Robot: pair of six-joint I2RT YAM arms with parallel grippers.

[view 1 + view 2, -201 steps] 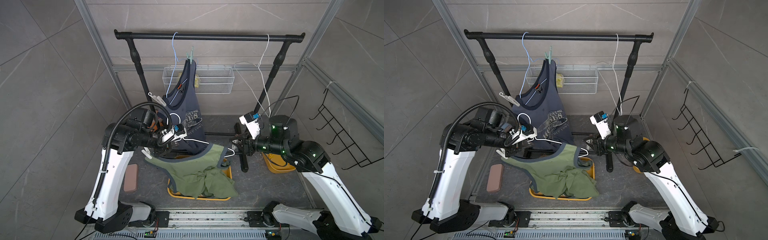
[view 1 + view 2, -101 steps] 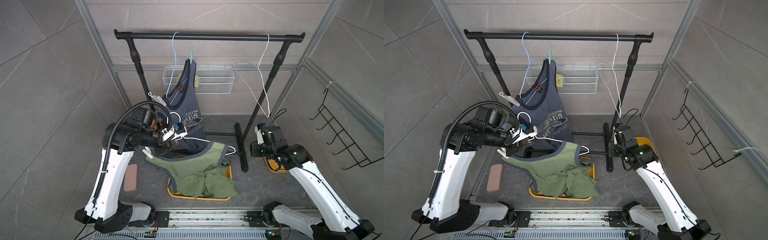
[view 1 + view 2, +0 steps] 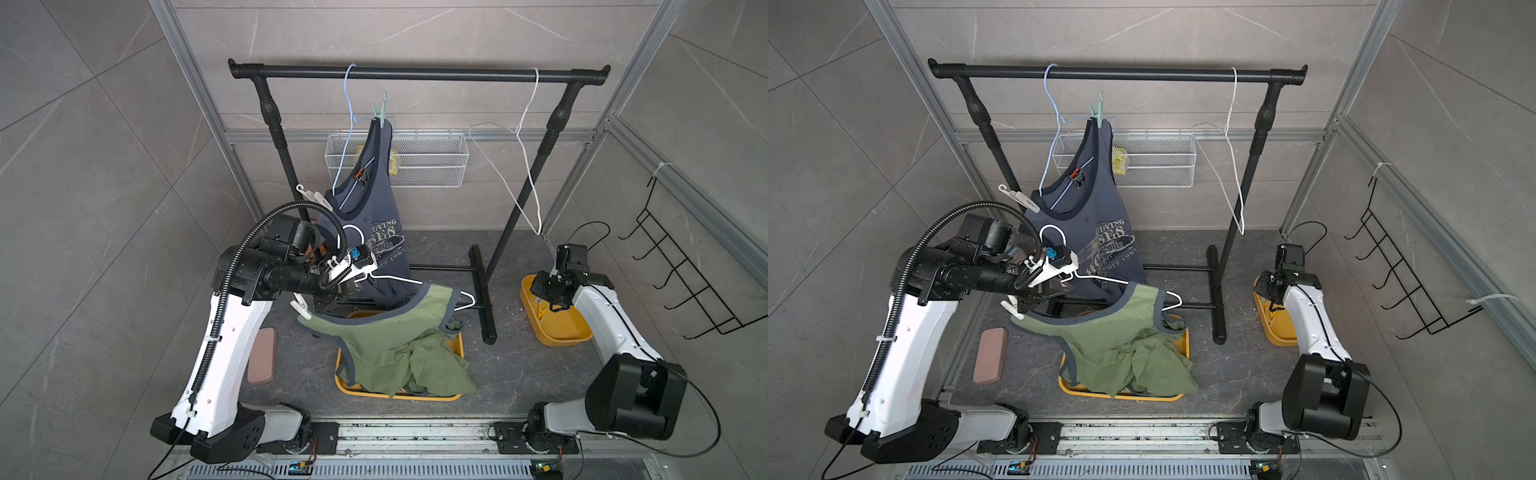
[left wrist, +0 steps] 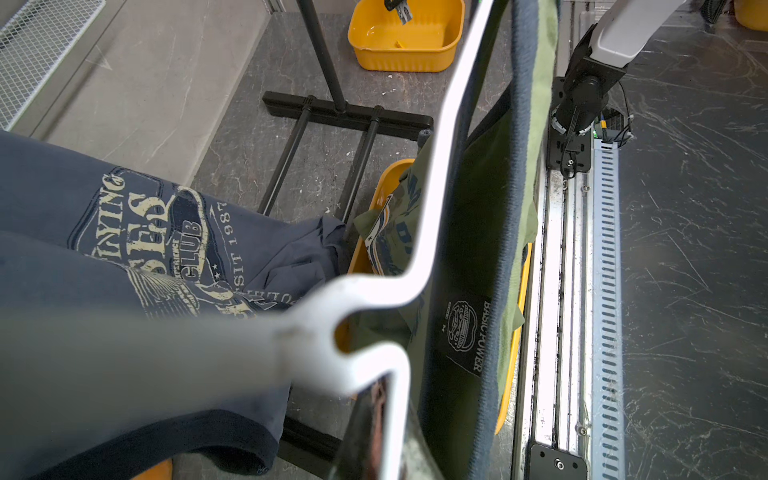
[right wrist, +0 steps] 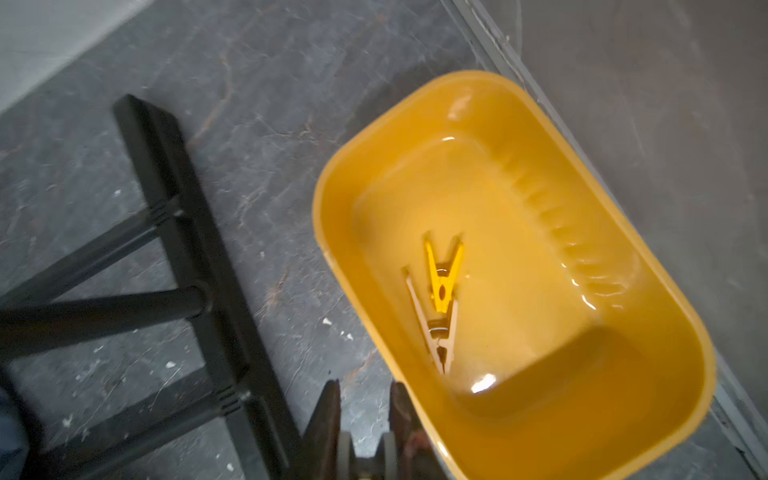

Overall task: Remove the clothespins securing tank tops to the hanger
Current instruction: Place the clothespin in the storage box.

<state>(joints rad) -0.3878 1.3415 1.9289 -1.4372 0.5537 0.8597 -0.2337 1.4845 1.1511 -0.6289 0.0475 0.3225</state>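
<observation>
My left gripper (image 3: 332, 291) is shut on a white hanger (image 3: 395, 279) that carries an olive green tank top (image 3: 395, 332). A white clothespin (image 3: 300, 306) sits at that top's left corner. In the left wrist view the hanger (image 4: 415, 249) runs between the fingers of that gripper (image 4: 384, 415). The navy tank top (image 3: 374, 232) hangs from a blue hanger, with a mint clothespin (image 3: 380, 111) on its upper strap and a white clothespin (image 3: 313, 195) on its lower one. My right gripper (image 5: 365, 390) is shut on a grey clothespin beside a yellow bin (image 5: 540, 415), where a yellow clothespin (image 5: 444, 276) and a pale clothespin (image 5: 436, 328) lie.
A black clothes rack (image 3: 415, 75) spans the back, and its foot (image 3: 482, 299) lies between the arms. An empty white hanger (image 3: 528, 166) hangs on it. A wire basket (image 3: 415, 166) is on the wall, and a yellow tray (image 3: 399, 395) lies under the green cloth.
My right arm swung away from the held hanger's right end to the yellow bin at the right. The left arm and the hanger stayed put.
</observation>
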